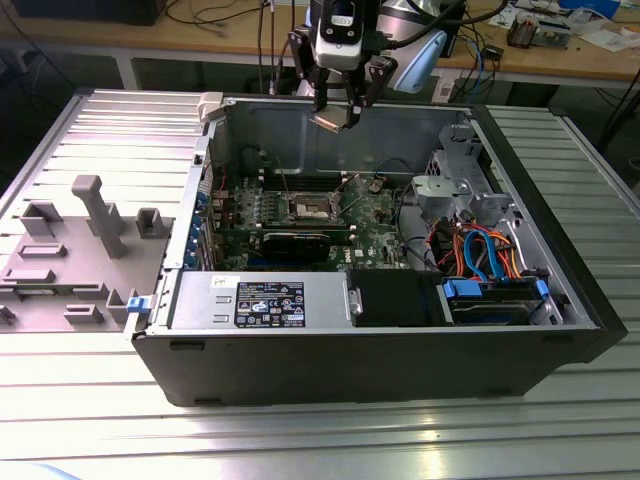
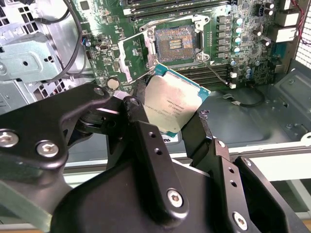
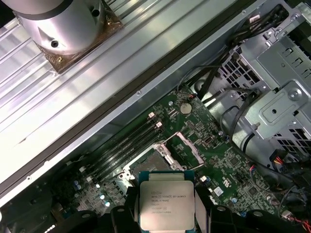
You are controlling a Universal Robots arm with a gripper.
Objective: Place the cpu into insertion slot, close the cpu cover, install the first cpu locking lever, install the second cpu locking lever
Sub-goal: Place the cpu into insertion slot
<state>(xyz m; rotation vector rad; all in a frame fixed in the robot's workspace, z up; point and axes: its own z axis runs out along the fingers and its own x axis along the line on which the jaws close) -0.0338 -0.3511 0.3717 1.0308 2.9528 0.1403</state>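
Note:
My gripper (image 1: 338, 112) hangs above the open computer case, shut on the cpu (image 1: 333, 120), a flat square chip with a silver top. In both wrist views the cpu (image 2: 175, 104) (image 3: 166, 204) sits edge-gripped between the two black fingers (image 2: 141, 126). Below it, on the green motherboard (image 1: 375, 235), lies the insertion slot (image 2: 175, 41) (image 3: 148, 165), bare and open. The cpu cover (image 2: 132, 57) (image 3: 187, 148), a thin metal frame with a square window, stands flipped up beside the slot. Thin wire levers (image 2: 214, 70) stick out next to the slot.
The case wall (image 1: 330, 125) rises just behind the gripper. A black card (image 1: 300, 242) and memory slots (image 2: 175, 7) flank the slot. A drive cage (image 1: 455, 190) with orange and blue cables (image 1: 480, 250) is on the exterior view's right, and a power supply (image 1: 260, 300) at the front. A grey fixture (image 1: 90, 230) stands outside.

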